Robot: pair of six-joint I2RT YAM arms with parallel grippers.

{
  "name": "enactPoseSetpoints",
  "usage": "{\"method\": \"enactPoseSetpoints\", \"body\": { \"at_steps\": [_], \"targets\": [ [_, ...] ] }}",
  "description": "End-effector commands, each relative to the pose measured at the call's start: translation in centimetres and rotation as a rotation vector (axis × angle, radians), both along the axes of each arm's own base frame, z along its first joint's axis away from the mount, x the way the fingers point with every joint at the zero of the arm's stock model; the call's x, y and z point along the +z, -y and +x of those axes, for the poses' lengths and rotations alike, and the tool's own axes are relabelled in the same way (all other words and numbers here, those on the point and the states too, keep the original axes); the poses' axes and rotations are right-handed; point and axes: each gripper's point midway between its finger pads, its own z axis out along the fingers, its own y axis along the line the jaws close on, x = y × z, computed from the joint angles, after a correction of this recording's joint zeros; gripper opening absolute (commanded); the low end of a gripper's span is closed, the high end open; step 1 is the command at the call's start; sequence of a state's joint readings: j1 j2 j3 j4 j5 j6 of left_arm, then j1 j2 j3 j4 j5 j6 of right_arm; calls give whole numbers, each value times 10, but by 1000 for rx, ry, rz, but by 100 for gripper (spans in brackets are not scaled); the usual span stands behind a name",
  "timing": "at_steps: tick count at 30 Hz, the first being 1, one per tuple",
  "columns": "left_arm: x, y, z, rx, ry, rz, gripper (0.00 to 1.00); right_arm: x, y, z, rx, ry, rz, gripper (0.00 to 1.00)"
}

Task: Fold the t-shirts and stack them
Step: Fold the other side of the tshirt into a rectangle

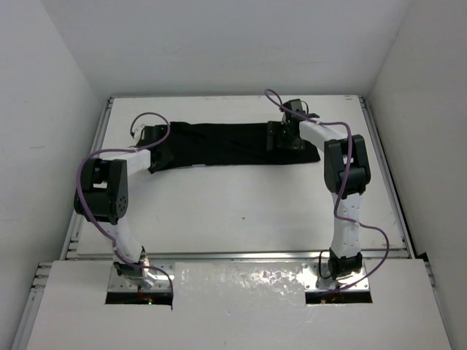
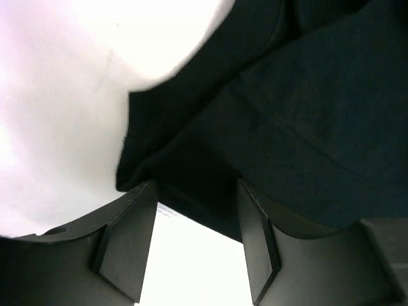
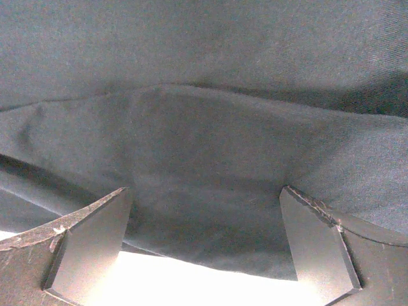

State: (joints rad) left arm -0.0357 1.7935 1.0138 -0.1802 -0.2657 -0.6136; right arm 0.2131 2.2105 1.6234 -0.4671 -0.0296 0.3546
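Top external view is showing the black t-shirt point(image 1: 219, 144) lying stretched sideways across the far part of the white desk point(image 1: 241, 211), up toward twelve o'clock and well away from the arm bases. The left fingers point(image 1: 155, 137) are sitting over its nine o'clock end and the right fingers point(image 1: 284, 135) over its three o'clock end. One arm per end looks like the set-up for taking both ends at once and carrying the cloth over into a fold.

From the left wrist, the fingers are standing apart with bare desk glowing in the gap between them. A rumpled edge of the shirt is lying right at their tips, toward twelve o'clock, and nothing is being pinched. From the right wrist, the fingers are spread wider, with the shirt's edge running across between the tips. They too are released and are not gripping the cloth.

By my reading, both arms are lining up on the edge for a pinch, and the fold itself is not yet started.

A small white tag is showing at the shirt's edge, its print too faint to read, and nothing readable is turning up on the arms or the desk either.
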Motion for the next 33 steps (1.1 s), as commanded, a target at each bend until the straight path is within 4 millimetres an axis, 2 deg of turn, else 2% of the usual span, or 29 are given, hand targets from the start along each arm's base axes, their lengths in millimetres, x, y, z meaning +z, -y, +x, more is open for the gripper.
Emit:
{"method": "enactPoseSetpoints", "body": {
  "at_steps": [1,3,4,7,8,12,14,15,18,22,23,28,29,30,33],
  "targets": [
    [48,-4,26,-25,154,2,50,9,-3,1,25,3,-8,99],
    [52,-7,21,-17,151,11,51,0,5,1,9,-30,-42,99],
    [51,-12,12,27,125,15,51,-10,9,0,-3,-77,-51,99],
    [42,-44,-9,190,79,41,50,-27,28,-5,-87,-156,-52,99],
    [41,-46,-10,196,80,24,49,-28,30,-7,-95,-168,-48,99],
    [39,-42,-8,184,86,-8,43,-26,23,-22,-85,-189,-5,99],
    [39,-40,-4,165,91,-18,43,-14,21,-20,-79,-146,3,99],
    [41,-39,2,147,110,-25,43,-14,20,-24,-72,-150,11,99],
    [30,-30,20,40,131,-62,44,-9,16,-22,-45,-143,26,99],
    [24,-5,43,-98,191,-159,36,-11,12,-24,-23,-150,28,99],
    [29,1,49,-126,231,-182,36,-11,11,-24,-19,-150,28,99],
    [15,7,45,-131,199,-219,34,-12,8,-24,-8,-148,29,99],
    [10,7,43,-126,183,-217,31,-11,7,-24,-5,-143,28,99],
    [9,6,42,-122,179,-217,20,-11,7,-24,-3,-144,25,99],
    [13,5,40,-116,186,-212,9,-12,7,-24,-4,-147,25,99]
  ]
}}
